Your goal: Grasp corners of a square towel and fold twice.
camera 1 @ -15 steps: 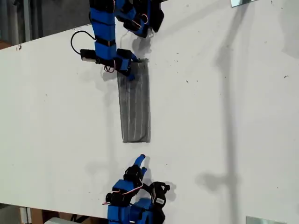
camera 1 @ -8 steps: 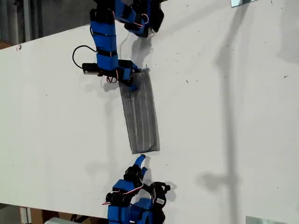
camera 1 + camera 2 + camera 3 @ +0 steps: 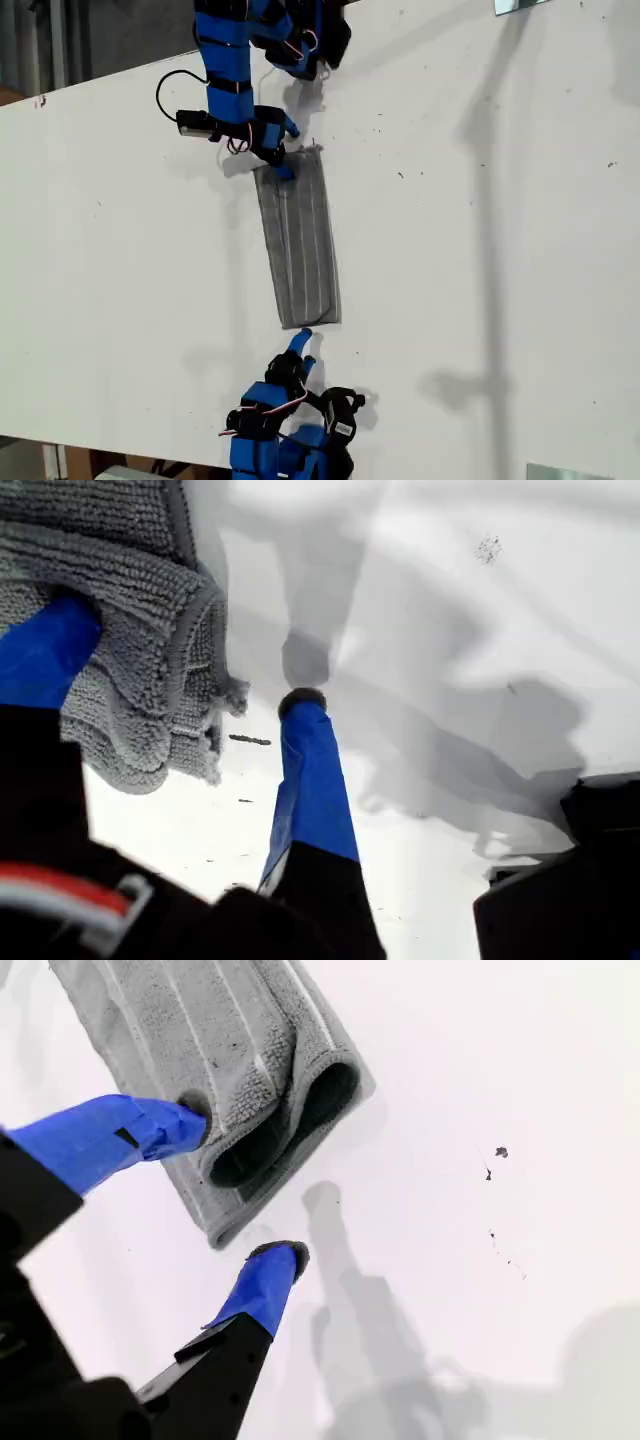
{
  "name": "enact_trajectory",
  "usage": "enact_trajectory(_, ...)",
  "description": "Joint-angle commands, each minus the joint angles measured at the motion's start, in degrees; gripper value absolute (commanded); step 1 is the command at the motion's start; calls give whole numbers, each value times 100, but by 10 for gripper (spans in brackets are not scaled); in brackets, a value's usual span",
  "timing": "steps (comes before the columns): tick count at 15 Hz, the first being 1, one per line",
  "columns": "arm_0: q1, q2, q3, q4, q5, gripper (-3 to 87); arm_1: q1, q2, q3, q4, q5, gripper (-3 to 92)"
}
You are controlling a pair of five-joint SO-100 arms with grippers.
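The grey striped towel (image 3: 298, 245) lies folded into a narrow strip on the white table (image 3: 480, 250), slightly tilted. My first gripper (image 3: 287, 150) is at the strip's upper end in the exterior view. It is open (image 3: 185, 655), with one fingertip (image 3: 60, 620) pressed into the layered towel (image 3: 130, 550) by a frayed corner (image 3: 222, 692) and the other on bare table. My second gripper (image 3: 302, 340) meets the strip's lower end. It is open (image 3: 238, 1186), one fingertip (image 3: 185, 1120) on the towel (image 3: 200, 1030) and one beside a corner (image 3: 215, 1232).
A black cable (image 3: 163, 88) loops beside the first arm. Metal plates sit at the exterior view's top right (image 3: 520, 5) and bottom right (image 3: 565, 472). The table's edge runs along the exterior view's upper left. Small dark specks (image 3: 497, 1150) dot the surface.
The towel slid toward the second gripper and tilted, so its lower end now touches that gripper's tip. The first gripper then drew back a little toward its base. The second arm stayed put.
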Motion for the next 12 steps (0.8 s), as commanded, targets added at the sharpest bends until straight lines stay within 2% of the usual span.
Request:
enact_trajectory(1,70,-62,-352,35,-35,244,0,-123,0,-246,-149,328)
enact_trajectory(9,88,18,-114,97,-185,244,-132,-1371,-1002,-193,-1020,240)
enact_trajectory(12,-18,1872,1046,422,-483,243,-141,-1354,-1002,-185,-993,267)
